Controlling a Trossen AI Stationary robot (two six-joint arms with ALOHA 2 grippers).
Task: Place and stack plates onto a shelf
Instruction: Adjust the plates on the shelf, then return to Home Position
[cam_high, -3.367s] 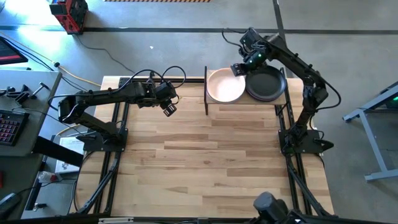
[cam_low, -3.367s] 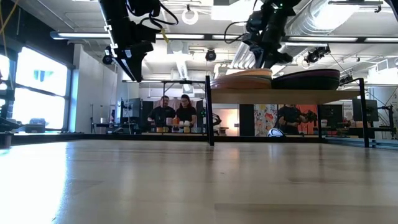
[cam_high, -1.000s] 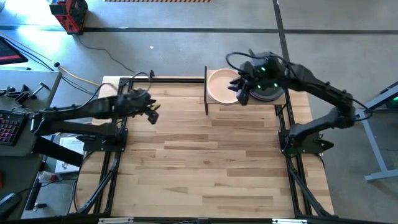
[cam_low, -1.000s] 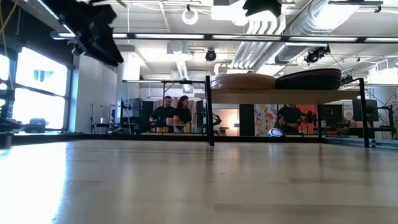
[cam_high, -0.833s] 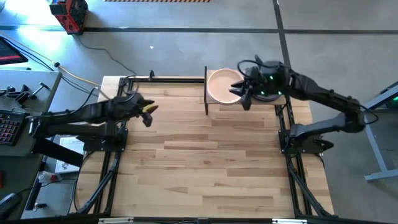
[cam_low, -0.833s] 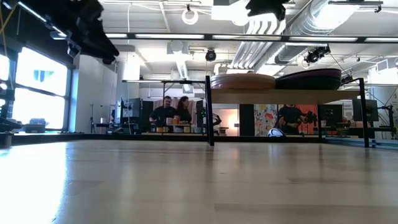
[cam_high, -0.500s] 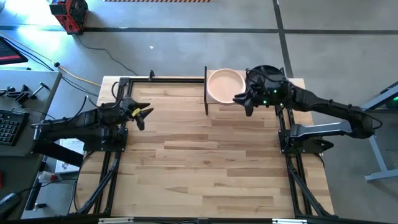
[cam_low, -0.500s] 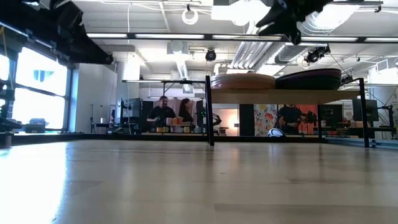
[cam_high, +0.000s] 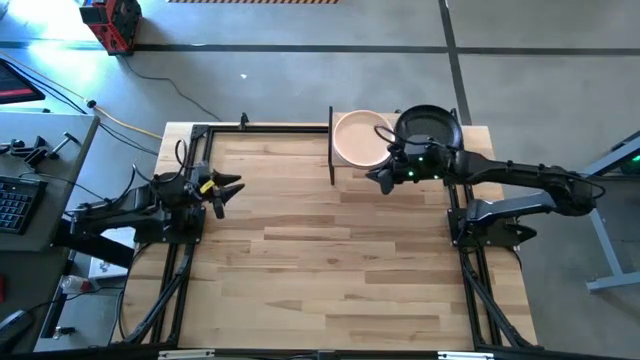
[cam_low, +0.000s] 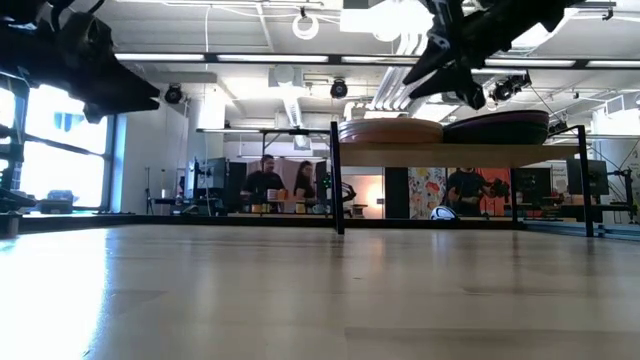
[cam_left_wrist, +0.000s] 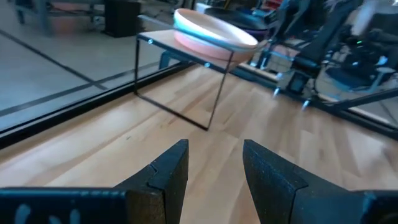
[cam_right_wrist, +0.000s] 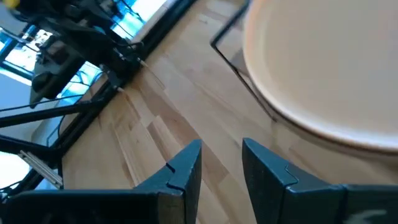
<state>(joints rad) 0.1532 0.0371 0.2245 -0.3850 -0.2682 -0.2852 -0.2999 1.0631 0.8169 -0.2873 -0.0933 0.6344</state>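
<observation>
Wood boards cover the big table (cam_high: 330, 250), and no plates lie on it. Both grippers are empty with fingers parted. One, the right gripper (cam_high: 381, 176), hangs in the upper middle of the high view, just beside the front edge of the shelf (cam_low: 460, 154). Up there sit two stacks of plates: a peach stack (cam_high: 362, 137) and a dark stack (cam_high: 428, 126). Over at the left edge waits the left gripper (cam_high: 222, 188), well apart from the shelf. So the right arm is nearer, and all the plates seem put away.
</observation>
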